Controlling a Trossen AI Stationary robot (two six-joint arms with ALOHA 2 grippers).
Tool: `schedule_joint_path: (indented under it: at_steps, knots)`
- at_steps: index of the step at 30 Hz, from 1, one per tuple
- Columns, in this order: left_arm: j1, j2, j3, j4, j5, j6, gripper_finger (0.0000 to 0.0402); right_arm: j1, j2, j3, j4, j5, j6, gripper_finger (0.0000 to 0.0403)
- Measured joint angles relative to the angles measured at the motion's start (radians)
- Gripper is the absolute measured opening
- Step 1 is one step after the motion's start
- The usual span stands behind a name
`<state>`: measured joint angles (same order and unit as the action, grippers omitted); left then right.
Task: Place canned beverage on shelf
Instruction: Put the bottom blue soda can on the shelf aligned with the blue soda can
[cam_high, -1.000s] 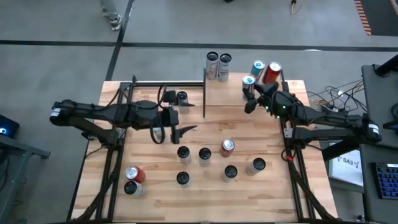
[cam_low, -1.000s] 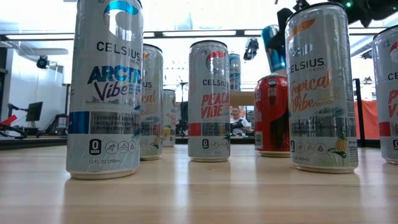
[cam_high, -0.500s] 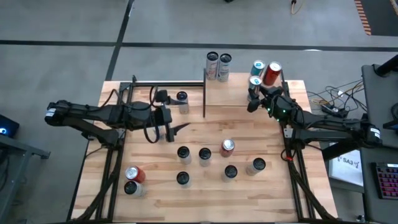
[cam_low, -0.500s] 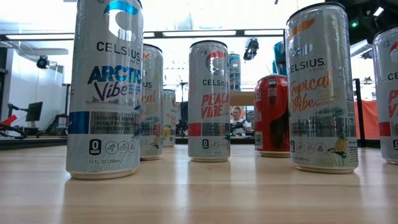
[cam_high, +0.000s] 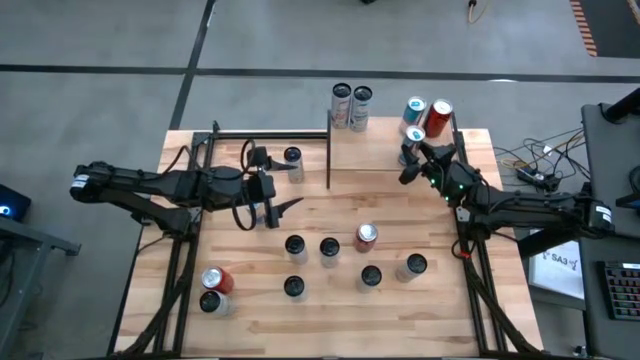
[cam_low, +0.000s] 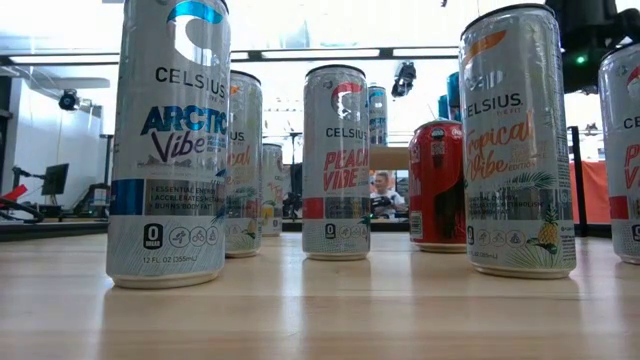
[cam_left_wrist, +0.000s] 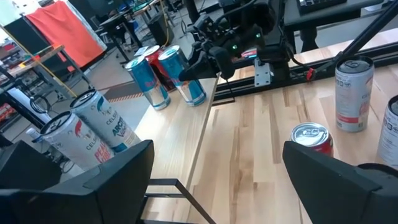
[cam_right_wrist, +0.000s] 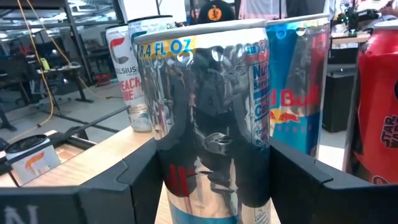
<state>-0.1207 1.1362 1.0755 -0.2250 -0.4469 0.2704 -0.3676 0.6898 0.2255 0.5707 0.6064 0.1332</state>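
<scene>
While the right gripper (cam_high: 410, 160) sits over the shelf (cam_high: 375, 150), its fingers (cam_right_wrist: 292, 180) clamp a silver-and-blue Red Bull can (cam_right_wrist: 208, 118), jaws pinching it at both sides. Can stands upright at the shelf's right end, its base either on the board or just above it; cannot tell which. Just behind it, at the shelf's right rear corner: a second blue can (cam_high: 414, 108) and a red can (cam_high: 438, 116), side by side. At the shelf's rear left corner: two tall Celsius cans (cam_high: 350, 105), touching or nearly so.

Left gripper (cam_high: 275, 195) hangs over the table (cam_high: 250, 300), off the shelf's left front, jaws spread wide, nothing between them. One dark-topped can (cam_high: 292, 158) stands just left of the shelf's black left post (cam_high: 329, 150).

Forward of the shelf, on the planks: a loose cluster of six cans (cam_high: 350, 260), one of them red with a silver top. Well apart from the shelf, near the table's front left corner: a red can and a dark one (cam_high: 213, 290), close together.
</scene>
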Motion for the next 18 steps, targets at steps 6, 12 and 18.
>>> schedule_joint_path:
  at_steps: [6,12,18]
  knots:
    - [0.000,0.001,0.000,0.004,0.000,0.000,0.0340,0.000,-0.001,-0.013,0.004,0.008,-0.002,0.0219]
    - [0.000,0.002,0.000,0.007,0.000,-0.002,0.0340,0.000,-0.001,-0.012,-0.005,0.026,-0.003,0.0253]
    - [0.000,0.002,0.001,0.007,0.000,0.000,0.0340,0.000,0.001,-0.001,-0.020,0.047,-0.008,0.0303]
